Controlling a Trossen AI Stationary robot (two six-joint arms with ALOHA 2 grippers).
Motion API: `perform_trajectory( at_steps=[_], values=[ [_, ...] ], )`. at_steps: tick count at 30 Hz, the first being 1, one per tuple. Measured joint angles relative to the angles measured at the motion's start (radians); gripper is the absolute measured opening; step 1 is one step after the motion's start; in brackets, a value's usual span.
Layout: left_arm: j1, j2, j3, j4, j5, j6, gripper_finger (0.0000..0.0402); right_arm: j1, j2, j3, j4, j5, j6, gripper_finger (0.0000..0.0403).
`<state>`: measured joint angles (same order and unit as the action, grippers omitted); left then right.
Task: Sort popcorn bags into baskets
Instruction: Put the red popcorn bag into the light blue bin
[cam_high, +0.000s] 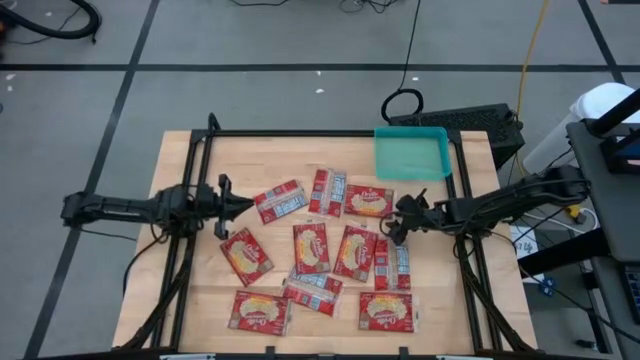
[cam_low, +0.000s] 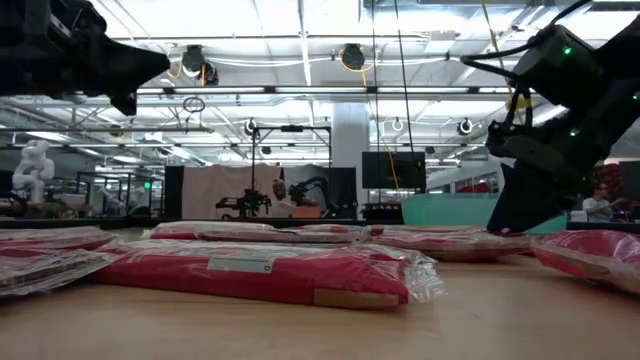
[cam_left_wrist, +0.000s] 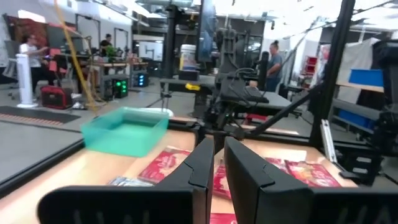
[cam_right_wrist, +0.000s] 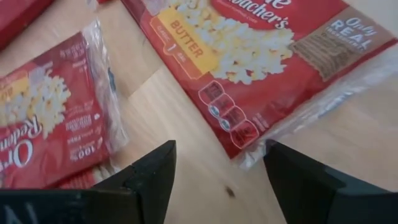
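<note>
From overhead I see the pale wooden table (cam_high: 200, 170) inside a black frame, standing on a grey floor crossed by dark tape lines. The popcorn bags (cam_high: 311, 247) lie scattered flat across the middle and near half of the board, some overlapping. The teal basket (cam_high: 411, 152) sits at the far edge toward the right side, and I see nothing in it. My left gripper (cam_high: 243, 205) reaches in from the left, above bare wood just short of the nearest bag. My right gripper (cam_high: 394, 228) comes in from the right, low among the bags below the basket.

At table height, red packets (cam_low: 260, 272) fill the foreground on the wood. Behind them I see a bright workshop with ceiling lamps, a white column, dark screens and another robot arm. The basket (cam_low: 450, 208) shows as a teal strip behind the bags.

Through the left wrist camera, the dark fingers (cam_left_wrist: 199, 163) stand nearly together with a thin gap, holding nothing. Beyond them sit the basket (cam_left_wrist: 124, 129), benches, and people standing in the room.

Through the right wrist camera, the fingers (cam_right_wrist: 155, 168) are spread wide and empty over bare wood between two butter popcorn bags (cam_right_wrist: 249, 56).
</note>
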<state>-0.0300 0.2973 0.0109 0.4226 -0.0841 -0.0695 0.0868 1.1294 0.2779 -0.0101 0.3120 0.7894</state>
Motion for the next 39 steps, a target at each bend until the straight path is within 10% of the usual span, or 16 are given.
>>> perform_trajectory(
  at_steps=[10, 25, 39],
  values=[
    [-0.066, 0.233, 0.0, 0.236, -0.044, 0.041, 0.0042, -0.043, 0.066, 0.003, 0.066, -0.07, 0.238, 0.0236],
    [-0.071, 0.332, 0.0, 0.293, -0.059, 0.05, 0.0042, -0.213, -0.021, 0.0, -0.009, -0.148, 0.155, 0.0226],
    [-0.071, 0.332, 0.0, 0.29, -0.066, 0.069, 0.0042, -0.202, 0.101, -0.004, 0.289, -0.11, 0.01, 0.001]
  ],
)
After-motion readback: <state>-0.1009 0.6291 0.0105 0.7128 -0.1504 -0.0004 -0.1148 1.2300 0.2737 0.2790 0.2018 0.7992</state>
